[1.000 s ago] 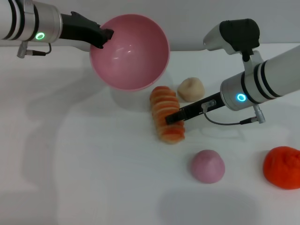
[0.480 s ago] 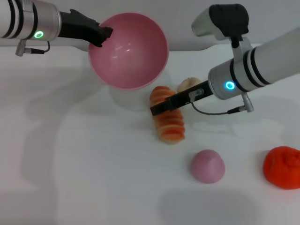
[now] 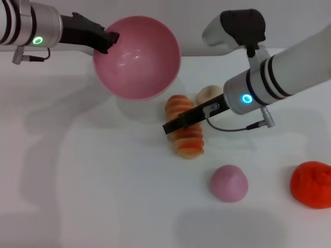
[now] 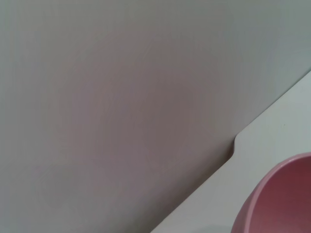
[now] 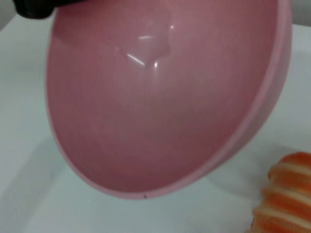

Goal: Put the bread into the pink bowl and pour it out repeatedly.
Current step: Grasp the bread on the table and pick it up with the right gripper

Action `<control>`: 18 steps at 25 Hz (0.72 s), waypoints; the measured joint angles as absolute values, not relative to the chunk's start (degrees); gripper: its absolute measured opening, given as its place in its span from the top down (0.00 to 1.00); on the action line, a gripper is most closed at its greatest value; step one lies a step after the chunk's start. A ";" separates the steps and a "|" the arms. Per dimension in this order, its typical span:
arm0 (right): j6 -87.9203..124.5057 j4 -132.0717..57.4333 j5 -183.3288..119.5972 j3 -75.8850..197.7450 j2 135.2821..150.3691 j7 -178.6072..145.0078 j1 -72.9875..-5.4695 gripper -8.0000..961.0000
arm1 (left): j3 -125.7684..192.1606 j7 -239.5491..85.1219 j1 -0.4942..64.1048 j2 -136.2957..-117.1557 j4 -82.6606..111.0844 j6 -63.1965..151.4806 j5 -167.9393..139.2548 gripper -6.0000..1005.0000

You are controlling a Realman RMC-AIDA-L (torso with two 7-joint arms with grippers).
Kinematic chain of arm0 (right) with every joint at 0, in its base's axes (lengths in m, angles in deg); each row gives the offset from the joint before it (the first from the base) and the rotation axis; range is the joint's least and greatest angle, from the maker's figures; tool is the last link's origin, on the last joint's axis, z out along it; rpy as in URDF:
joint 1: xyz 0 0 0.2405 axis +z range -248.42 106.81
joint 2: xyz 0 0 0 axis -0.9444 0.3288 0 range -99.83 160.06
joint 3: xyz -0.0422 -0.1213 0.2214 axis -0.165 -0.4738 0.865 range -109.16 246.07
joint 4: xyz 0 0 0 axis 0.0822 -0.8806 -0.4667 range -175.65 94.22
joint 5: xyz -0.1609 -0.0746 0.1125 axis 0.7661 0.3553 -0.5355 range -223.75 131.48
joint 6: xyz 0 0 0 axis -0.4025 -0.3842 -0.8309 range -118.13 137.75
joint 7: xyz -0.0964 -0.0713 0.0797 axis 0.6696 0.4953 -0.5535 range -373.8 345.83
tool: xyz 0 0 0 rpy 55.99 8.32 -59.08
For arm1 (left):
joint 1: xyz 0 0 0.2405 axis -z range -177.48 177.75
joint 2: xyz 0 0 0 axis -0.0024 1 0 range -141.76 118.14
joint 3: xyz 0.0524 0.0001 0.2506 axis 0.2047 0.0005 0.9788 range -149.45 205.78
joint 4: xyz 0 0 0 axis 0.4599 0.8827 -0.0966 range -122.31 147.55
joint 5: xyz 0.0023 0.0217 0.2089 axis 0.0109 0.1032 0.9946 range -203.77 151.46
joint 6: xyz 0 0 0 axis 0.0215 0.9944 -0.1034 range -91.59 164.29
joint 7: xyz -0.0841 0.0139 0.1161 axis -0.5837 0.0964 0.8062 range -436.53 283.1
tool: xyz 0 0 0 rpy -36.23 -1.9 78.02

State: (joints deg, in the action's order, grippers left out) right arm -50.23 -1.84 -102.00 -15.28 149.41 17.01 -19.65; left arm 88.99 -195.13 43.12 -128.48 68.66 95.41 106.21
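My left gripper [image 3: 109, 39] grips the rim of the pink bowl [image 3: 137, 57] and holds it raised at the back, tilted so its empty inside faces the head camera. The bowl fills the right wrist view [image 5: 160, 97], and its edge shows in the left wrist view [image 4: 282, 199]. The striped orange and cream bread [image 3: 189, 142] lies on the white table just in front of the bowl, and one end of it shows in the right wrist view [image 5: 284, 194]. My right gripper [image 3: 168, 126] reaches across the loaf's upper half, its tip past the loaf's left side.
A small beige bun [image 3: 208, 95] sits to the right of the bread's back end. A pink dome-shaped lump [image 3: 228, 183] lies at the front right, and a red-orange lump [image 3: 312, 184] near the right edge. The table's back edge meets a grey wall.
My right gripper has swung left and up across the bread, from its lower right to past its left side. The bowl has shifted slightly left. The bread has stayed put.
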 joint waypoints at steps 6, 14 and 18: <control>-48.21 -5.64 -104.60 -17.10 149.51 17.23 -19.00 0.42 | 88.98 -195.10 43.06 -128.43 68.70 95.41 106.21 0.95; -46.84 -7.86 -104.69 -17.21 149.47 16.99 -19.14 0.43 | 89.01 -194.37 42.79 -128.39 69.24 95.32 106.21 0.95; -46.65 -7.93 -104.42 -16.88 149.25 16.84 -19.45 0.43 | 89.03 -194.32 42.74 -128.42 69.13 95.28 106.21 0.95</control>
